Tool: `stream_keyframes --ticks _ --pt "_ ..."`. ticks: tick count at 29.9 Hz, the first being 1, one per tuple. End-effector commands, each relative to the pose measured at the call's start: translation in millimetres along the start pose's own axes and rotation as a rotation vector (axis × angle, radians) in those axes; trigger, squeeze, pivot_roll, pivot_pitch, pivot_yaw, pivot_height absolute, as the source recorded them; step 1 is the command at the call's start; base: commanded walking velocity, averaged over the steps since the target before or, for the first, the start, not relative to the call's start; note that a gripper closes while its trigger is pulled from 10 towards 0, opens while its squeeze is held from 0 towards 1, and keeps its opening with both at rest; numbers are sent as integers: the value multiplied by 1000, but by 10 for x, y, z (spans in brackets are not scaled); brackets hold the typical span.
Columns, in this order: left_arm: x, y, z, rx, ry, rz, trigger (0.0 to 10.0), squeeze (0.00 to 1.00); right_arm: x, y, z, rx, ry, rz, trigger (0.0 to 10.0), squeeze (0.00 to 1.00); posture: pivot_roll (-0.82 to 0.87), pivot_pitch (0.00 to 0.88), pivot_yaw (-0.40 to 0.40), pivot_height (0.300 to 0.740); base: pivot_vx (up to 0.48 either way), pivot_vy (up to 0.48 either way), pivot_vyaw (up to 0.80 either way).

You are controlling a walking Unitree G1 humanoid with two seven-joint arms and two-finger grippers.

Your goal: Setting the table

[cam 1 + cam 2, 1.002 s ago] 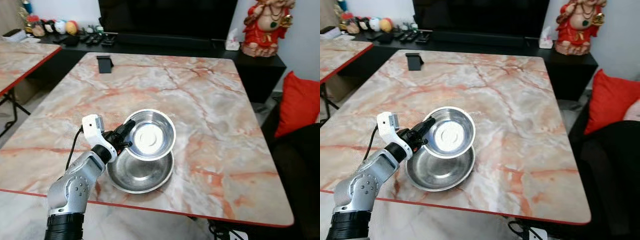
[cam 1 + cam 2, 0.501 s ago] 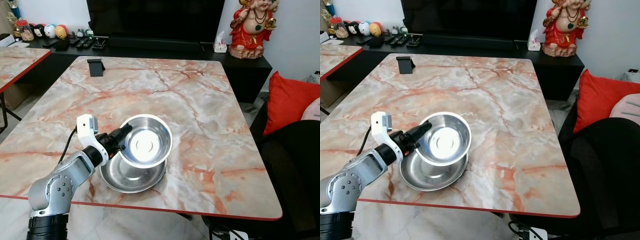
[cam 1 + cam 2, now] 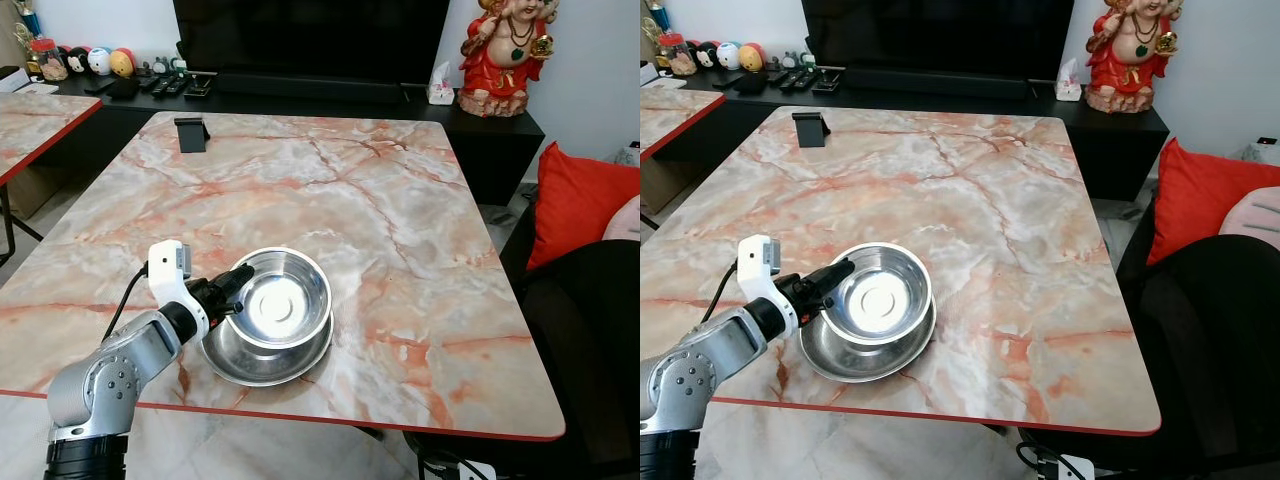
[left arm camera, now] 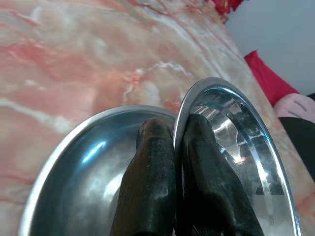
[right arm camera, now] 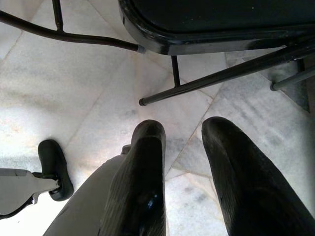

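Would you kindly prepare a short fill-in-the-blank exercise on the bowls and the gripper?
The left gripper pinches the ____ of the smaller steel bowl.
The smaller bowl sits above a ____ steel bowl.
Both bowls are near the table's ____ edge.
The right gripper points toward the ____.
Missing: rim; larger; red; floor

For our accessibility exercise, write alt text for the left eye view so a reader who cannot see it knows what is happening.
The robot's left gripper pinches the rim of a small steel bowl, tilted over a larger steel bowl near the front edge of a marble table. A small black stand sits at the far corner.
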State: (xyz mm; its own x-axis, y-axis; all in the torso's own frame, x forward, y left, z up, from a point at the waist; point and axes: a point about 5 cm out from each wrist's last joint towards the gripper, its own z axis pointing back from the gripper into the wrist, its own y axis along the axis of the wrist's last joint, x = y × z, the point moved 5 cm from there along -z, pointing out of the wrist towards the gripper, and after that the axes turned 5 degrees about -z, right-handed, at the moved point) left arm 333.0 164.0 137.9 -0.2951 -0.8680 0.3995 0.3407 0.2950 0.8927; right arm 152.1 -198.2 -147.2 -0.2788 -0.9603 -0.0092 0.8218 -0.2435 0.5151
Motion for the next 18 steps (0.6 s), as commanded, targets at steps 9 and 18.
stream_keyframes --ticks 9,18 --pt "-59 5 1 -1 48 -5 10000 0 20 -2 -1 -4 -5 3 10000 0 57 0 -22 740 0 0 0" --pt "-134 -29 -26 -22 97 -12 10000 0 20 2 -2 -4 -5 5 10000 0 57 0 -23 740 0 0 0"
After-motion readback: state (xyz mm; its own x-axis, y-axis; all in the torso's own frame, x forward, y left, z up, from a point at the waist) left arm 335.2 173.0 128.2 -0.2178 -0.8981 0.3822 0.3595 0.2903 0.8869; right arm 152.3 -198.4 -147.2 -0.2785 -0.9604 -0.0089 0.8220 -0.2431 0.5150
